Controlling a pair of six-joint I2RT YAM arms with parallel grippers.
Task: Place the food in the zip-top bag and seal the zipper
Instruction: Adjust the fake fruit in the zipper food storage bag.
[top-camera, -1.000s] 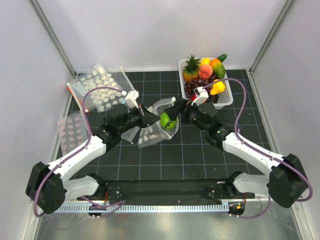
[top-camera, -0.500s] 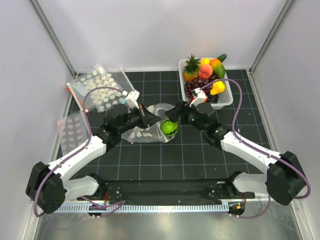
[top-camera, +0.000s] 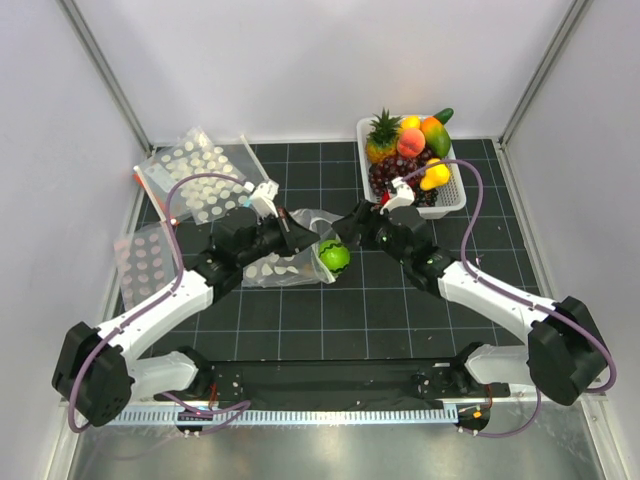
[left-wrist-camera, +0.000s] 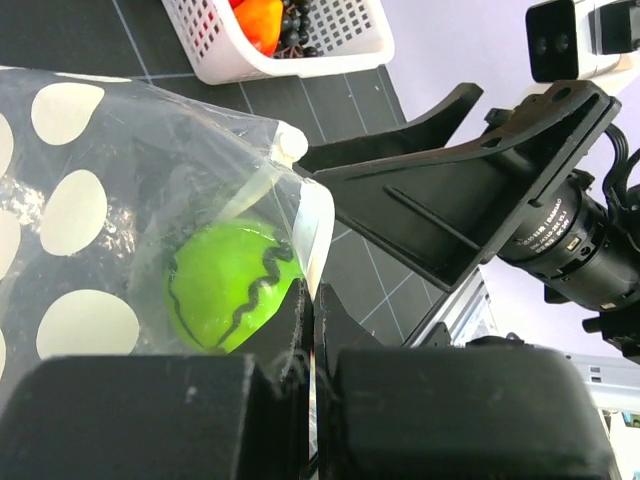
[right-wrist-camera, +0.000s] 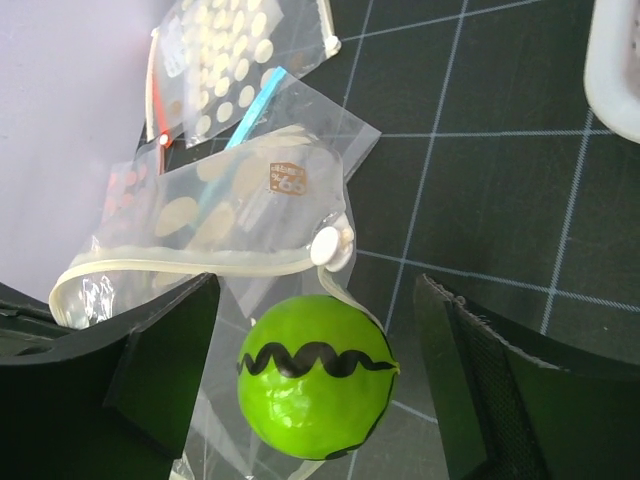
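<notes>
Left gripper (left-wrist-camera: 312, 306): jaws pressed tight together, pinching the clear film at the mouth edge of the zip-top bag (left-wrist-camera: 90, 200). Right gripper (right-wrist-camera: 318, 298): jaws spread wide, holding nothing. The green ball (right-wrist-camera: 313, 388) sits beyond and below its fingers, touching neither. The ball lies just inside the bag mouth, seen through the film in the left wrist view. The zipper (right-wrist-camera: 190, 268) curves over it, with the white tab (right-wrist-camera: 331, 245) just above the ball. The bag lies on the black mat (top-camera: 400, 310). Farther back, the white basket (top-camera: 452, 203) holds the rest of the food (top-camera: 408, 145). Dotted sheets (top-camera: 195, 170) lie at far left.
</notes>
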